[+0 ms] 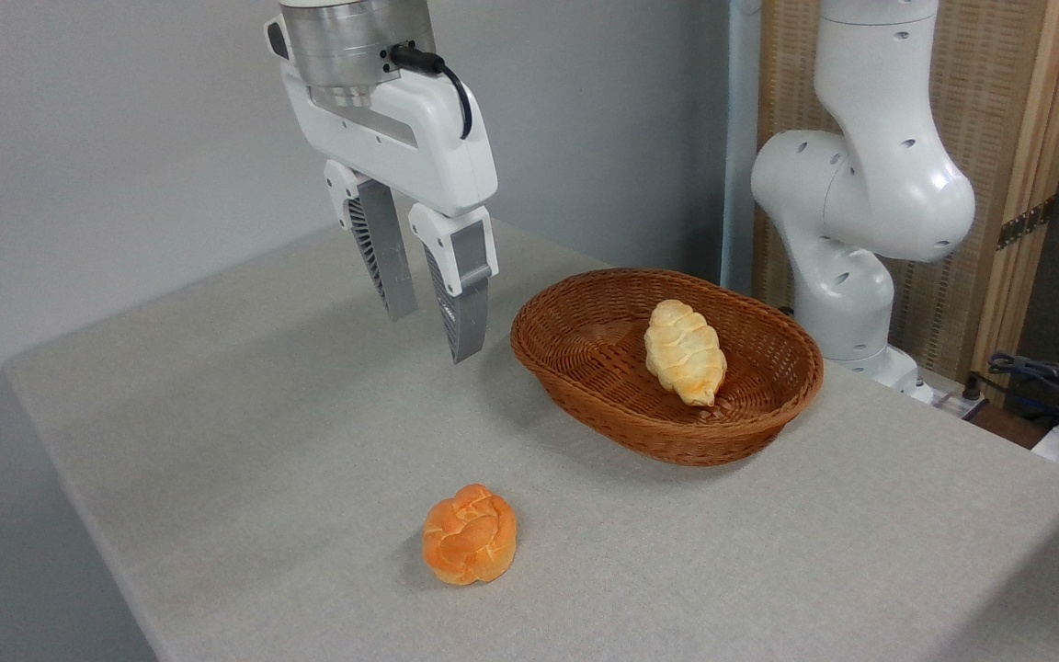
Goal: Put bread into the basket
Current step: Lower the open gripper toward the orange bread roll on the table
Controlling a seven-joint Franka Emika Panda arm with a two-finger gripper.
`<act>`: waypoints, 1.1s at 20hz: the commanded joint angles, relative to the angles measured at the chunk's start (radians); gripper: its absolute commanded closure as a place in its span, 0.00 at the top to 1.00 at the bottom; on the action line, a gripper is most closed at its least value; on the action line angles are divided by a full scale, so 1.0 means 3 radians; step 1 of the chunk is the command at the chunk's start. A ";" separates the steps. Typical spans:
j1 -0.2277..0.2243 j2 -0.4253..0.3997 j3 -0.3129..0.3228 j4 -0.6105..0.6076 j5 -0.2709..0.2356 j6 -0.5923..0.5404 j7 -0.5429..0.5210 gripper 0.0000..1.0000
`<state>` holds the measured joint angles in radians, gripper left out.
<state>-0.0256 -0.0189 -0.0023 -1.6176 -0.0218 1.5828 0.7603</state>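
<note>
Lying on the table, the bread (470, 534) sits well below the parted, empty fingers (398, 276)

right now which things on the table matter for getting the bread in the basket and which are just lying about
Belongs to the job:
- orange knotted bun, on the table, not yet in
- wicker basket
- gripper, open, empty, above the table

Just lying about:
- pale braided loaf, already in the basket
- cables at the right edge
</note>
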 commanded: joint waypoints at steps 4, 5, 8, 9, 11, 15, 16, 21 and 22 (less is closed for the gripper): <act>0.0004 0.0037 0.0018 0.0084 0.0037 -0.0076 -0.0029 1.00; 0.0004 0.0037 0.0018 0.0084 0.0037 -0.0071 -0.0034 1.00; 0.0004 0.0037 0.0018 0.0084 0.0037 -0.0071 -0.0034 1.00; 0.0004 0.0037 0.0018 0.0084 0.0037 -0.0060 -0.0034 1.00; 0.0004 0.0022 0.0018 0.0054 0.0037 0.0001 -0.0039 1.00; 0.0004 -0.0136 0.0018 -0.0298 0.0032 0.0358 -0.0029 1.00; 0.0009 -0.0228 0.0018 -0.0481 0.0037 0.0475 -0.0024 1.00; 0.0096 -0.0408 0.0028 -0.1081 0.0133 0.1100 0.0093 1.00; 0.0096 -0.0403 0.0028 -0.1183 0.0180 0.1202 0.0094 1.00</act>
<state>-0.0048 -0.0974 0.0025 -1.8622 -0.0087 1.8574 0.7687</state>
